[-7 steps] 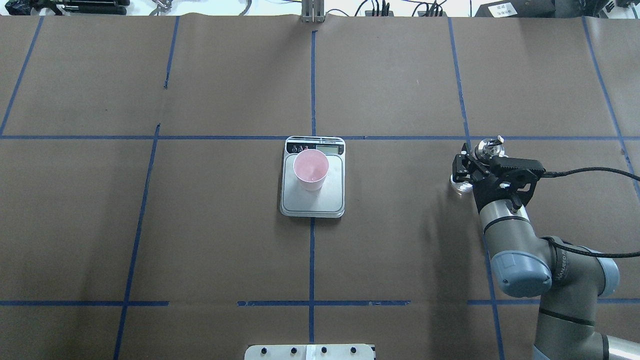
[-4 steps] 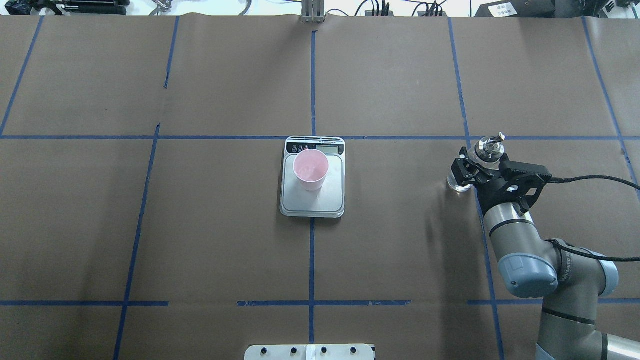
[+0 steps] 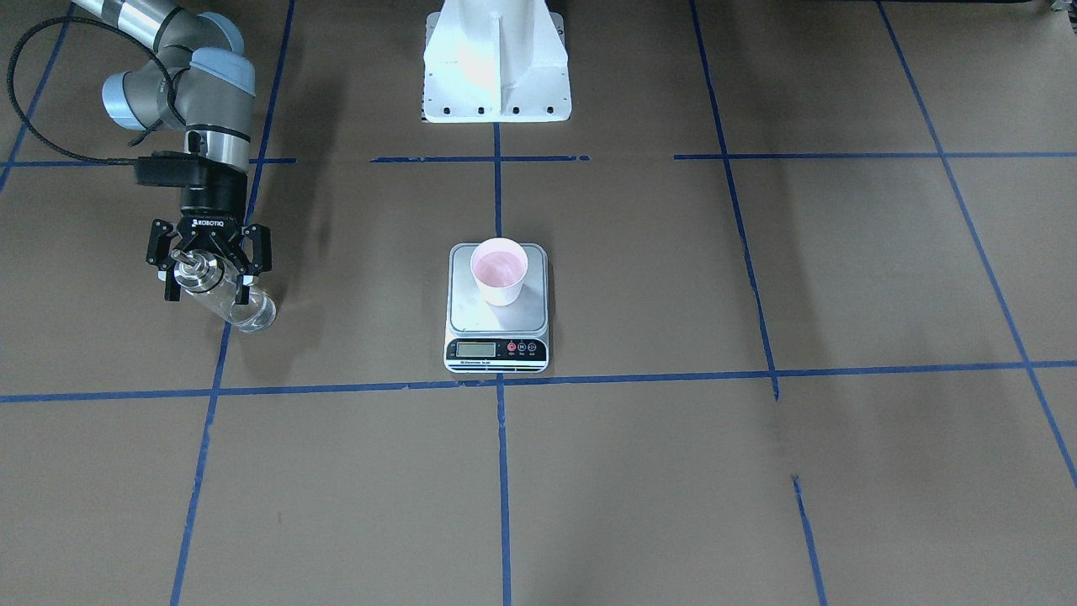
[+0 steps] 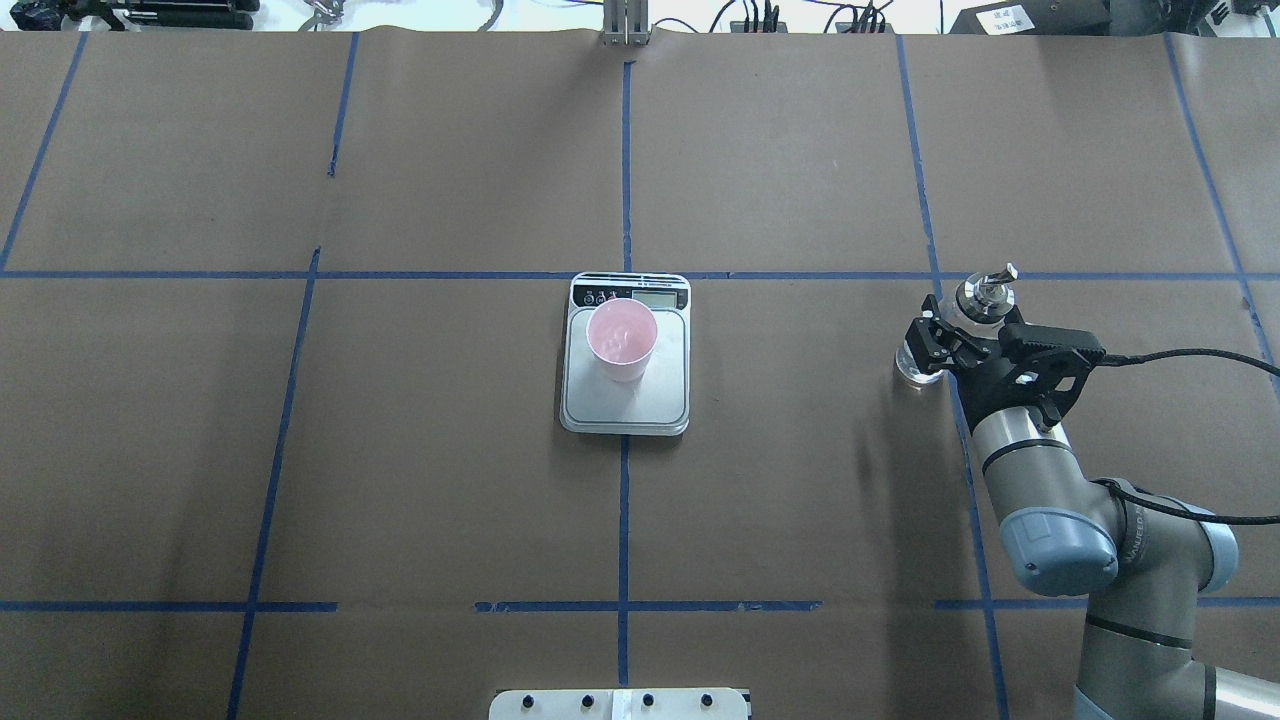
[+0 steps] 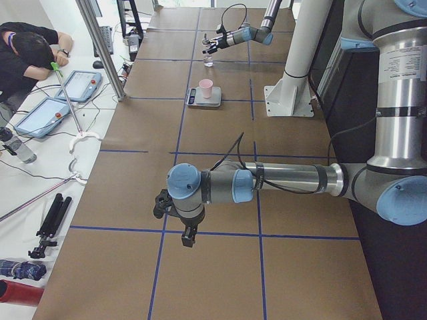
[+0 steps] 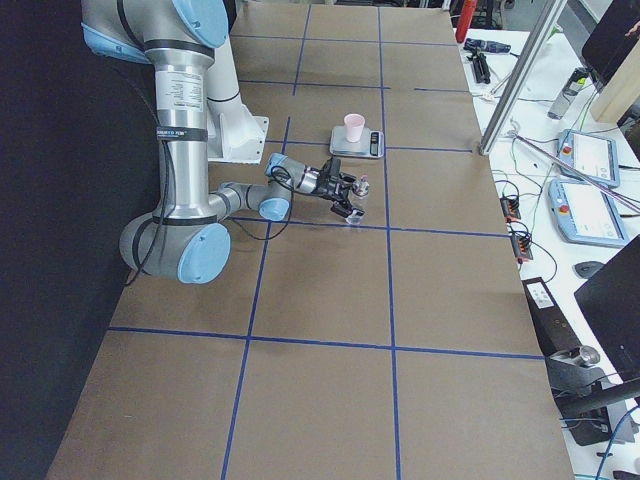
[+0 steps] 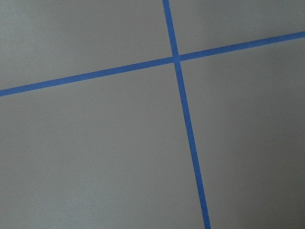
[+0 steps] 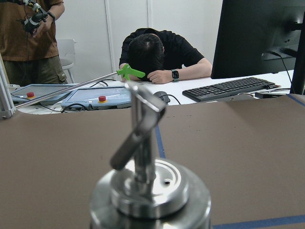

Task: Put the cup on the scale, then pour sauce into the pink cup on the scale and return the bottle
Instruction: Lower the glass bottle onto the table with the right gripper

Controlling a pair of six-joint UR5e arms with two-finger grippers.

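One bottle [image 3: 246,311] at right hand [image 3: 209,292], well apart from scale [image 3: 473,316] with cup [image 3: 499,272].

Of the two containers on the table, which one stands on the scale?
The pink cup, on the scale; the glass bottle stands well apart from it, at the open right gripper.

A brown paper-covered counter [image 4: 400,480] fills the room's middle, marked into big squares by blue tape lines [image 4: 624,180]. A white desk [image 5: 40,150] runs along its far edge, carrying control pads with red buttons [image 8: 95,98], a black keyboard [image 8: 228,88] and a dark monitor [image 8: 257,38]. A slanted metal post [image 5: 100,47] rises there. Behind stand plain white walls [image 8: 181,19] and a white chair [image 8: 66,52]. The light is bright and even.
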